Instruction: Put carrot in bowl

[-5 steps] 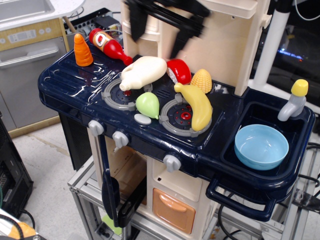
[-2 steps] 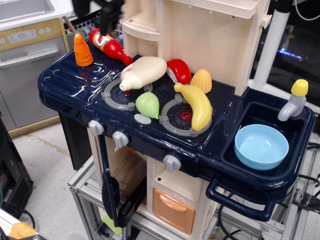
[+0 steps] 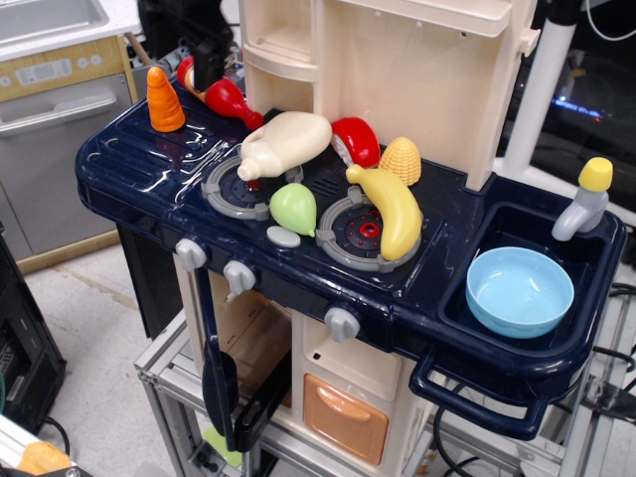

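The orange carrot (image 3: 164, 99) stands upright at the back left corner of the dark blue toy stove top (image 3: 139, 159). My black gripper (image 3: 184, 50) hangs just above and behind it, open. One finger (image 3: 209, 65) stands in front of the red ketchup bottle (image 3: 227, 94); the other merges with the dark background above the carrot. It holds nothing. The light-blue bowl (image 3: 520, 290) sits empty in the sink basin at the far right.
A cream bottle (image 3: 283, 142), green pear (image 3: 294, 209), yellow banana (image 3: 391, 209), ridged corn (image 3: 401, 159) and a red toy (image 3: 356, 139) crowd the burners between carrot and bowl. The cream kitchen back wall (image 3: 397, 70) rises behind. A grey tap (image 3: 584, 204) stands by the sink.
My gripper has moved from above the middle of the stove to the left and come down to the back left corner by the carrot and ketchup bottle. The toys have not moved.
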You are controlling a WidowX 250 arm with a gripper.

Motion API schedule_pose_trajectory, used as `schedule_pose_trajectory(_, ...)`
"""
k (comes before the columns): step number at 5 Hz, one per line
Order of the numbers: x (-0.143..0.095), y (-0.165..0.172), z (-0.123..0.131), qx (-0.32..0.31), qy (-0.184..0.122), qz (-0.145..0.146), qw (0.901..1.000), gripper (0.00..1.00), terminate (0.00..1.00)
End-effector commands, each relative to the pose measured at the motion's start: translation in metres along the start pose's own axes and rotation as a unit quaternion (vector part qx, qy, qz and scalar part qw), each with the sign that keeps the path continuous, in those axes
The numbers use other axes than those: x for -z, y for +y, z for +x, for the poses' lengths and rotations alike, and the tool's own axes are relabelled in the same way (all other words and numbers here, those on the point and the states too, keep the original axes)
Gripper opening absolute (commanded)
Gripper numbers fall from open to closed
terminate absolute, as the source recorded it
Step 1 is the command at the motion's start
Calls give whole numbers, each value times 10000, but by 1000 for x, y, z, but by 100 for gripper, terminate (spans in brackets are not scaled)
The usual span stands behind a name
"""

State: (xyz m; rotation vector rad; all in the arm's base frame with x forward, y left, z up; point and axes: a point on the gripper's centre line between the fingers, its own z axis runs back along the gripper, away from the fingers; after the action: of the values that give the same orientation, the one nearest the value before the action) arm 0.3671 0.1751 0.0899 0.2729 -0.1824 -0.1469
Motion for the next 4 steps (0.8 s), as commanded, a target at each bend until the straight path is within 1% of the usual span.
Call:
schedule_pose_trajectory(1,-7,28,12,56,-399,294,9988,100,0)
schedule_pose_trajectory(2,3,29,9,-55,-575,197,9981,100,0)
schedule_pose_trajectory(3,14,29,6,-360,-853,168,9956,100,0)
schedule_pose_trajectory(4,24,37,0,-568,-969,-81,9936,100,0)
